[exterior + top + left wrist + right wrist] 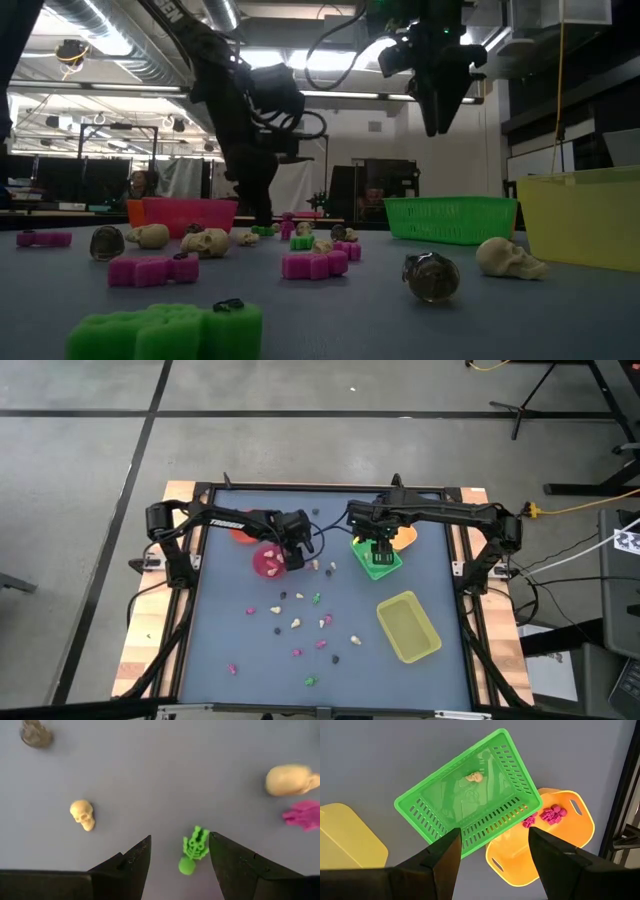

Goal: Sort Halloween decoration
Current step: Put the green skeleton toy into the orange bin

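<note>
Small Halloween trinkets in pink, green, cream and dark [298, 624] lie scattered on the blue-grey table. My left gripper [180, 837] is open and tipped down over the table beside the pink cup [268, 560]. A green skeleton trinket [194, 851] lies flat on the table in front of its fingers, untouched. A cream skull [82, 814] lies a little way off. My right gripper [494, 831] hangs open above the green tray [470, 795], with nothing between its fingers. One cream skull [474, 777] lies in that tray.
The orange tray [545, 835] beside the green one holds pink trinkets [552, 813]. A yellow tray [408, 625] stands toward the near right. An orange cup [240, 535] sits behind the pink cup. Another cream skull [290, 780] and a pink trinket [302, 815] lie near the left gripper.
</note>
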`<state>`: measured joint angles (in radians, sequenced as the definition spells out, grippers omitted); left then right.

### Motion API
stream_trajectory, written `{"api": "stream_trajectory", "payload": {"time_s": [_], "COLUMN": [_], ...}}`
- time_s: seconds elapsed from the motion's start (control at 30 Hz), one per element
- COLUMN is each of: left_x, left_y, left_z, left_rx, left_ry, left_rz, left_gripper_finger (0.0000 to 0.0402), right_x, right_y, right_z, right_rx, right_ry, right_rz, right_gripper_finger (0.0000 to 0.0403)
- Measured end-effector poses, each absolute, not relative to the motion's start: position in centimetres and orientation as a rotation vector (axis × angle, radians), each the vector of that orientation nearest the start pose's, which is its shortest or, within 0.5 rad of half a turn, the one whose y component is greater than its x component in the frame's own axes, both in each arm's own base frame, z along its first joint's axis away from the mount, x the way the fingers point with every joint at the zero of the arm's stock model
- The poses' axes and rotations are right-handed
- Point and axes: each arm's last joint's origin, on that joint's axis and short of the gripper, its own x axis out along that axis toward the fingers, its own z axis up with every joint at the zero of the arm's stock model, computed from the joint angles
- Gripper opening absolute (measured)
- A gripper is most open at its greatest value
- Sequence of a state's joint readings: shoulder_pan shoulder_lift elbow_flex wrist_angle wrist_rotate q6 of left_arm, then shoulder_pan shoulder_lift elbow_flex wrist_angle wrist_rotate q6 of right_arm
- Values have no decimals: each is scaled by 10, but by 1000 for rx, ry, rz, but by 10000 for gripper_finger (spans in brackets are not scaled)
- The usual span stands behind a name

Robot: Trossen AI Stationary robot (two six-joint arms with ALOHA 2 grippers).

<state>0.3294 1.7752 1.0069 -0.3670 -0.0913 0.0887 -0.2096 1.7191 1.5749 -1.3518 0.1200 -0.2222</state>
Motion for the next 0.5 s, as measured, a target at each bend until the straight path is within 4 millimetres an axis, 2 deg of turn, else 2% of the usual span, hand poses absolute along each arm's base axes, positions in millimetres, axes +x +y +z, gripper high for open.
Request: {"api": "stream_trajectory", "payload": {"time_s": [0.23,0.5], "left_x": [313,312], "left_y": [109,109], "left_z": [138,138], "left_rx": [-65,-68], "left_ry": [1194,1209], "left_rz": [312,311], "left_gripper_finger": [183,177], "right_x": [310,310], "right_y": [-69,-69], "right_z": [293,293], "right_rx": [-110,-110], "right_ry": [1520,1516], "right_rz": [-98,-98], "right_gripper_finger": [230,230]}}
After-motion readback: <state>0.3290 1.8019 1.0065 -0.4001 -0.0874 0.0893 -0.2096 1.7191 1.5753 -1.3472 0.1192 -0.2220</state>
